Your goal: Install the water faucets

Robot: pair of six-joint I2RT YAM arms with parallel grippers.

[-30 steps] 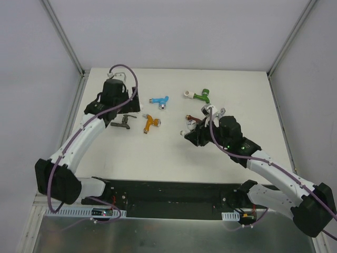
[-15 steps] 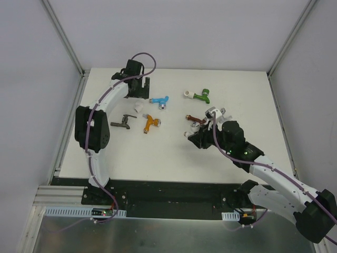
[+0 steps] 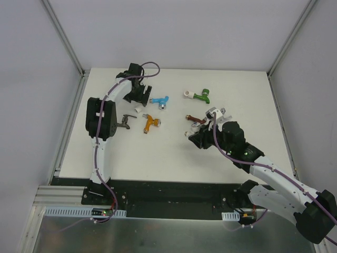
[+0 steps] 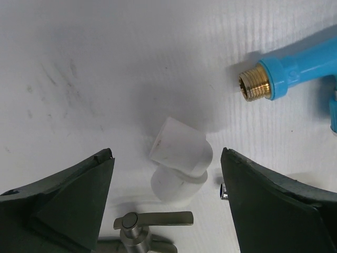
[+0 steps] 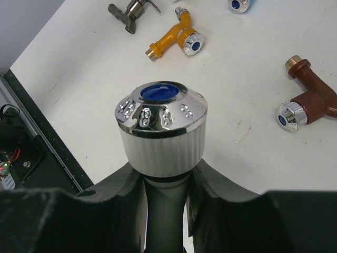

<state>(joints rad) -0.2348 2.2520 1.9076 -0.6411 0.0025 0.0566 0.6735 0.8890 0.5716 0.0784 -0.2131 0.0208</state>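
My left gripper (image 3: 140,101) is open and points down over a short white pipe fitting (image 4: 179,158), which lies between its jaws without touching them. The blue faucet (image 4: 295,68) lies just right of it, brass thread toward the fitting; it also shows in the top view (image 3: 159,100). The grey faucet (image 3: 125,121) lies near the fitting. My right gripper (image 5: 160,184) is shut on the white faucet (image 5: 160,132), chrome cap up, held above the table (image 3: 158,153). The orange faucet (image 3: 150,123), brown faucet (image 3: 194,119) and green faucet (image 3: 200,96) lie loose.
The white table has metal frame posts at its back corners (image 3: 79,68) and a black base strip (image 3: 168,190) along the near edge. The left arm's links (image 3: 100,121) stretch along the table's left side. The faucets are spread across the middle and back.
My left arm's open gripper has come down over the white pipe fitting. My right gripper with the white faucet has barely moved.
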